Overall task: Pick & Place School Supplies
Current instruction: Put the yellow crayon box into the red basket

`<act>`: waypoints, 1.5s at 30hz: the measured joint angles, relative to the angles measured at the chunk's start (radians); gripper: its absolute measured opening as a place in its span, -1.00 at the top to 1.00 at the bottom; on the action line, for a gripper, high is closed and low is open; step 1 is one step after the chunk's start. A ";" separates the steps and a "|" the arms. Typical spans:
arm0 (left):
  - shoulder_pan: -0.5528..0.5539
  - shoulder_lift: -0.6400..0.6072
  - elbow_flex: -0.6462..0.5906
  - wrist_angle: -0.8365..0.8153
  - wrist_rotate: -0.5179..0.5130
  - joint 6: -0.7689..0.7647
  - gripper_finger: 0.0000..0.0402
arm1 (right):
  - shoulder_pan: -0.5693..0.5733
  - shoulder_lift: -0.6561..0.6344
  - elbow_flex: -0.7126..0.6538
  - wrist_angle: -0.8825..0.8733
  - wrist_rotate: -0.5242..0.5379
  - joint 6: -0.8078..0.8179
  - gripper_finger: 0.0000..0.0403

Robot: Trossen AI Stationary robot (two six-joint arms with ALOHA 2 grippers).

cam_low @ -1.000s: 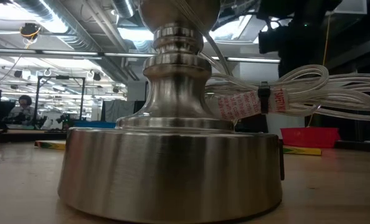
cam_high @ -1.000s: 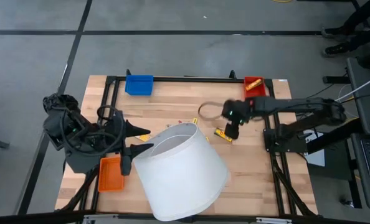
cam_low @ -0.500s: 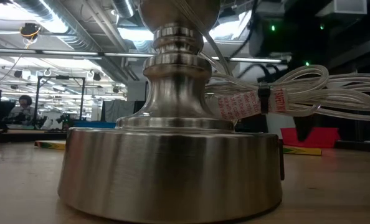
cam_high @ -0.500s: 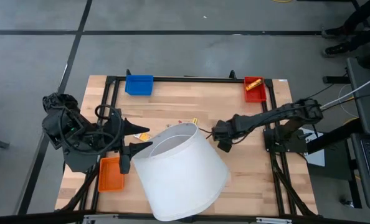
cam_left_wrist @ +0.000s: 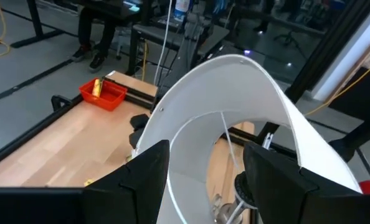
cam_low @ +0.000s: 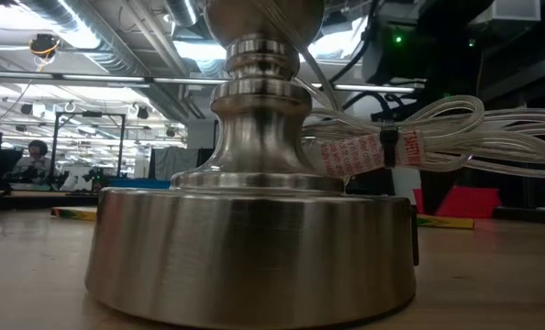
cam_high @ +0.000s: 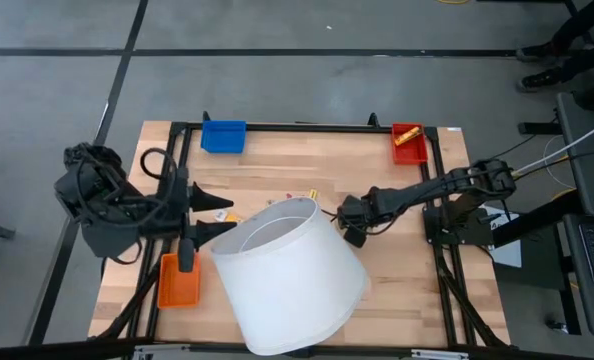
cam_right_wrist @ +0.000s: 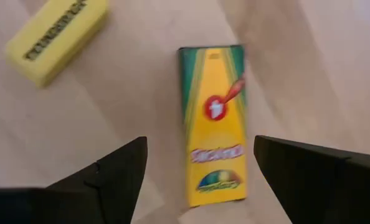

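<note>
A yellow-and-green crayon box (cam_right_wrist: 215,127) lies flat on the tabletop (cam_high: 397,290), with a yellow eraser (cam_right_wrist: 56,38) near it. The right gripper (cam_high: 354,231) hangs low over the box with its fingers spread wide on either side of it and nothing held. One yellow item (cam_high: 407,133) already sits in the red tray (cam_high: 413,152), so the sorting looks only partly done; a small piece (cam_high: 312,194) also lies loose. The big white lampshade (cam_high: 287,280) crowds the middle, just beside the box. The left gripper (cam_left_wrist: 205,177), open and empty, waits by the shade's other side near the orange tray (cam_high: 176,285).
</note>
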 joint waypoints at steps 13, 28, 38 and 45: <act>0.001 -0.007 0.000 0.049 0.002 0.025 -0.01 | -0.079 -0.013 -0.131 0.148 -0.067 -0.070 -0.49; 0.042 -0.007 0.000 0.052 0.046 0.017 -0.01 | -0.084 -0.013 -0.138 0.183 -0.099 -0.065 -0.09; 0.042 -0.007 0.000 0.052 0.045 0.027 -0.01 | -0.127 -0.104 -0.148 0.174 0.004 0.047 0.11; 0.042 -0.007 0.000 0.052 0.029 0.055 -0.01 | -0.250 -0.226 -0.146 0.169 0.027 0.103 0.04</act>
